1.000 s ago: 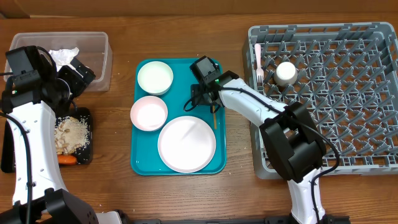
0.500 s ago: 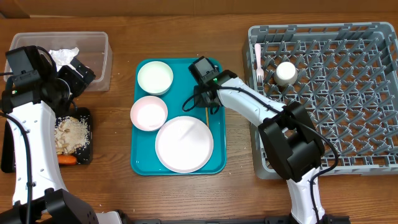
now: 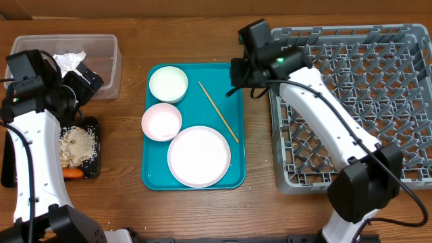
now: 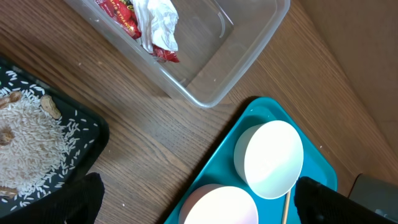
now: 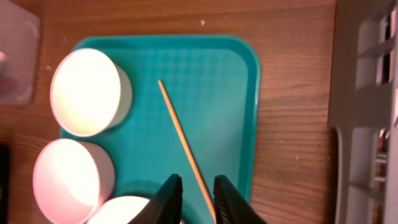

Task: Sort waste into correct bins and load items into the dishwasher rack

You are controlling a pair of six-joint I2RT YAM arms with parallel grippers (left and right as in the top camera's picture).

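Observation:
The teal tray [image 3: 202, 74] holds a white bowl, a pale pink bowl, a large white plate [image 3: 200, 156] and a thin wooden stick [image 3: 217, 111] lying diagonally. My right gripper [image 3: 241, 73] hovers over the tray's far right corner beside the grey dishwasher rack [image 3: 378, 101]. In the right wrist view its jaws [image 5: 191, 199] stand narrowly apart and empty, above the stick [image 5: 180, 130]. My left gripper [image 3: 84, 81] is wide open and empty [image 4: 199, 208] by the clear tub [image 3: 108, 47], which holds a napkin [image 3: 67, 62] and a red wrapper [image 4: 121, 12]. The fork and cup are hidden.
The black tray [image 3: 10, 162] at the front left holds beige food scraps [image 3: 75, 145] and a carrot [image 3: 73, 173]. The right arm stretches across the rack's left part. Bare wood lies between the tub, the black tray and the teal tray.
My right gripper has risen and moved from the middle of the teal tray to its far right corner by the rack. The stick now lies uncovered, diagonally. The left arm has not moved.

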